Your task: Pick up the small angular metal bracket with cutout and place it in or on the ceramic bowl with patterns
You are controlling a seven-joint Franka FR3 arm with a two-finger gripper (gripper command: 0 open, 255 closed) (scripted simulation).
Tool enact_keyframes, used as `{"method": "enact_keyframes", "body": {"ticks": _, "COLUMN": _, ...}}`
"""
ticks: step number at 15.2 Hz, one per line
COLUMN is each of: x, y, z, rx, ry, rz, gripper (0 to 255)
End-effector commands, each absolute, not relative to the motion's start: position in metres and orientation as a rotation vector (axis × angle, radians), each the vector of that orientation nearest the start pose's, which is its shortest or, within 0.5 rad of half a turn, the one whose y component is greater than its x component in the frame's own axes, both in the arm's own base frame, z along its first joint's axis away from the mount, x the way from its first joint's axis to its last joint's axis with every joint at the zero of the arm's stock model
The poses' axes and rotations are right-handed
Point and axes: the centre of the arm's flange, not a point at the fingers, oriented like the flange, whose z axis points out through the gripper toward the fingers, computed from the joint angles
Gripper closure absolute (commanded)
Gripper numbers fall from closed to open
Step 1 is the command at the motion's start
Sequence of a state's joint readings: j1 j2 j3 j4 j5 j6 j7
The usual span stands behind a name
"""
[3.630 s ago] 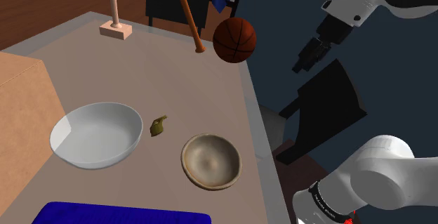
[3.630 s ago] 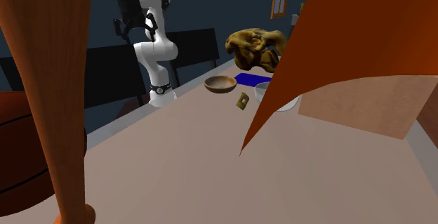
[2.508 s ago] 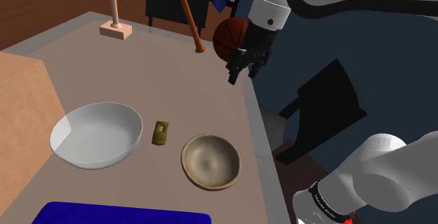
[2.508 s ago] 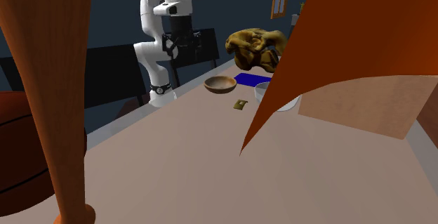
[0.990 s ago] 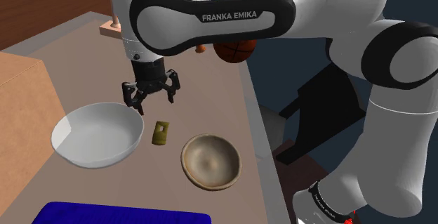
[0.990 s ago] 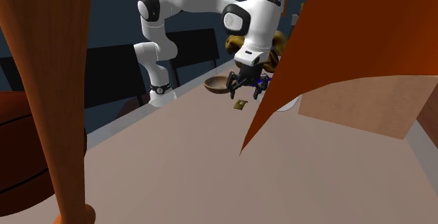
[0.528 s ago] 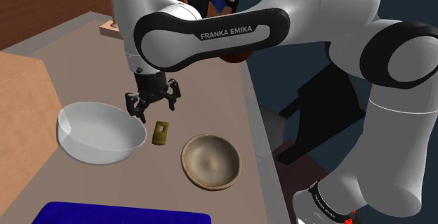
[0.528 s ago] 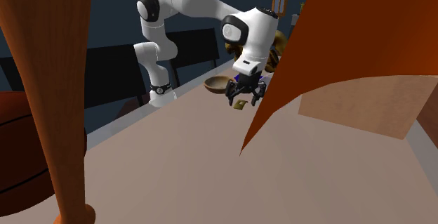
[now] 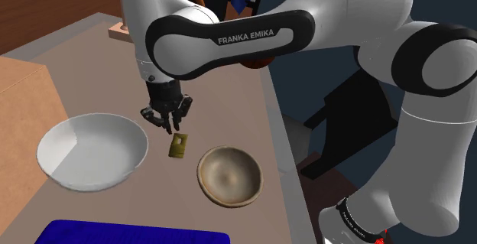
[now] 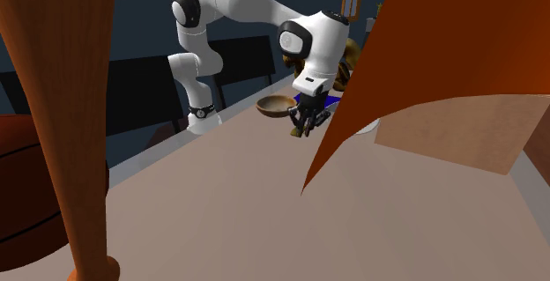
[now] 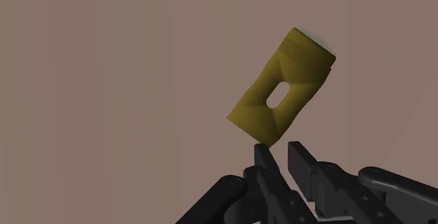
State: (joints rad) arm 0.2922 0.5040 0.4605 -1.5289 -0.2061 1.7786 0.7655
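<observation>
a white robot arm reaches over a tan table (image 9: 222, 112). its black gripper (image 9: 165, 120) hangs low over the surface, its fingers (image 11: 302, 161) drawn narrow with a slim gap and nothing between them. the small olive-yellow bracket (image 9: 178, 146), with a slot cut through it, lies on the table just beside the fingertips, outside the gap. in the shoulder view a mottled brown bowl (image 9: 229, 175) sits just to the bracket's right and a plain white bowl (image 9: 92, 151) to its left.

Someone's home, by the look: wood floor (image 9: 46, 13), a bat (image 10: 62, 103) and a basketball (image 10: 18, 182) at the worktop's (image 9: 84, 66) end.
</observation>
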Motion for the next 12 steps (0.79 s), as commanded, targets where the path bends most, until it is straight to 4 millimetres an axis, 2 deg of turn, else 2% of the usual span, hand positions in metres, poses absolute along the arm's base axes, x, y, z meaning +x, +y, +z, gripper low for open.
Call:
{"method": "enact_keyframes", "body": {"ticks": 1, "x": 0.523, "y": 0.408, "z": 0.373, "rx": -3.250, "ry": -0.037, "rz": 0.263, "gripper": 255}}
{"method": "enact_keyframes", "body": {"ticks": 7, "x": 0.523, "y": 0.408, "z": 0.373, "rx": -3.250, "ry": -0.037, "rz": 0.263, "gripper": 255}}
{"method": "enact_keyframes", "body": {"ticks": 8, "x": 0.523, "y": 0.408, "z": 0.373, "rx": -3.250, "ry": -0.037, "rz": 0.263, "gripper": 0}}
{"method": "enact_keyframes", "body": {"ticks": 10, "x": 0.494, "y": 0.397, "z": 0.388, "rx": -3.185, "ry": 0.471, "rz": 0.166, "gripper": 0}}
{"method": "enact_keyframes", "body": {"ticks": 12, "x": 0.461, "y": 0.395, "z": 0.401, "rx": -3.037, "ry": 0.954, "rz": 0.067, "gripper": 0}}
